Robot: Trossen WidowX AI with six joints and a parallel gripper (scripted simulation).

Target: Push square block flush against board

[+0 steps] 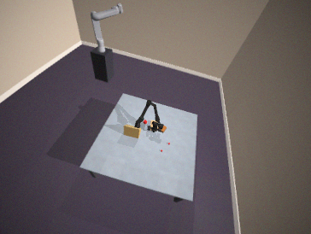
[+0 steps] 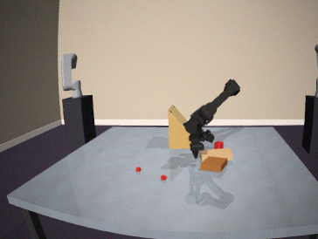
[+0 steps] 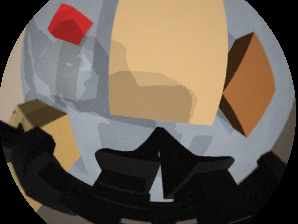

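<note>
Just beside the pale board (image 2: 224,154) (image 3: 167,60) — the black fingers (image 2: 195,154), together and holding nothing.

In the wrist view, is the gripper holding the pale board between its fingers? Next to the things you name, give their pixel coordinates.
No, the gripper (image 2: 195,156) (image 3: 158,129) is shut on nothing, and the pale board (image 2: 224,153) (image 3: 167,60) lies beyond its fingertips.

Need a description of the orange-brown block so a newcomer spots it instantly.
On the grey-blue table, find the black arm. Beside its claw lies a pale tan board. The block is next to that board: darker, orange-brown, shorter.
</note>
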